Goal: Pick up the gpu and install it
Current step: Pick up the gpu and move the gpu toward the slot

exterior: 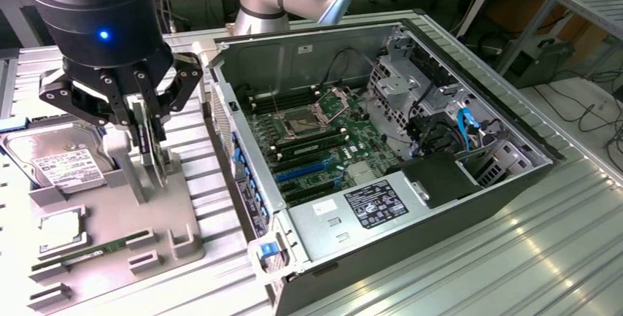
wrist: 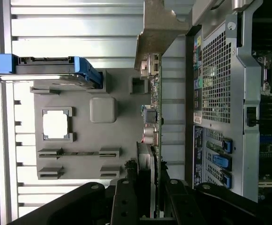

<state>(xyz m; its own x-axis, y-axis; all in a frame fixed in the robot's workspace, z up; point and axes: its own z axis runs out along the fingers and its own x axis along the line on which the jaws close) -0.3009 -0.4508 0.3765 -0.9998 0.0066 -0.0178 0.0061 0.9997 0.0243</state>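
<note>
The gpu (exterior: 154, 168) stands upright and edge-on between my fingers, a thin card above the grey parts tray (exterior: 180, 221). My gripper (exterior: 146, 137) is shut on its upper part. The wrist view gives the card (wrist: 154, 117) along its thin edge, with its pale metal end bracket (wrist: 159, 28) at the far end and my gripper (wrist: 150, 190) clamped on either face. Whether the card's lower edge still touches the tray I cannot tell. The open computer case (exterior: 506, 177) lies on its side at the exterior view's right of the tray.
On the tray rest a silver hard drive (exterior: 58, 159), a CPU (exterior: 58, 228) and a narrow RAM stick (exterior: 93, 247). The case's motherboard has blue slots (exterior: 306, 174). Ribbed metal table (exterior: 506, 257) surrounds everything. The case's rear wall (wrist: 215, 79) stands close beside the card.
</note>
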